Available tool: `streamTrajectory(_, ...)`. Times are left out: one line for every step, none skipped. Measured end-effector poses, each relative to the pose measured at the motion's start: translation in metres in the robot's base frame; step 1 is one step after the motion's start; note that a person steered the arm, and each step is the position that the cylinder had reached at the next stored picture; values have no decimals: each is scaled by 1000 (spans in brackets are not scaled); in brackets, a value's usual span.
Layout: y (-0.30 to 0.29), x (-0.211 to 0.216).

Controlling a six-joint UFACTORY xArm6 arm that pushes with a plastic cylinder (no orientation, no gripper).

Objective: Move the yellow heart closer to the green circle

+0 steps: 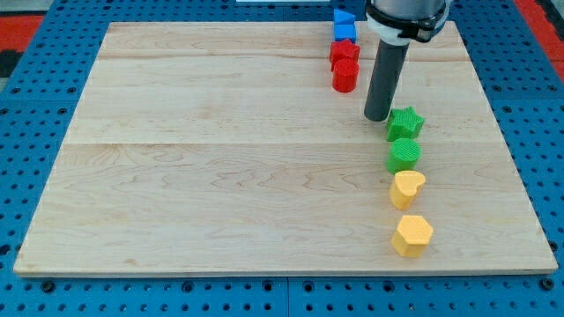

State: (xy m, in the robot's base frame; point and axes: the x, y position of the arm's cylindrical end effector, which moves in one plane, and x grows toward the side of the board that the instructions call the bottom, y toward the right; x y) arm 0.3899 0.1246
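Observation:
The yellow heart (407,188) lies at the view's right, just below the green circle (404,155) and touching or nearly touching it. A green star (405,123) sits just above the green circle. My tip (377,117) rests on the board just left of the green star, above and left of the green circle, apart from the yellow heart.
A yellow hexagon (412,235) lies below the yellow heart. Near the view's top, a blue block (344,24) sits above a red star-like block (345,52) and a red cylinder (345,77). The wooden board (220,158) lies on a blue pegboard.

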Motion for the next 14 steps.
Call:
streamTrajectory(0, -7)
streamTrajectory(0, -10)
streamTrajectory(34, -10)
streamTrajectory(93, 46)
streamTrajectory(135, 131)
streamTrajectory(136, 198)
streamTrajectory(125, 213)
streamTrajectory(108, 200)
streamTrajectory(107, 170)
streamTrajectory(81, 151)
streamTrajectory(32, 149)
streamTrajectory(-17, 145)
streamTrajectory(-49, 132)
streamTrajectory(-36, 114)
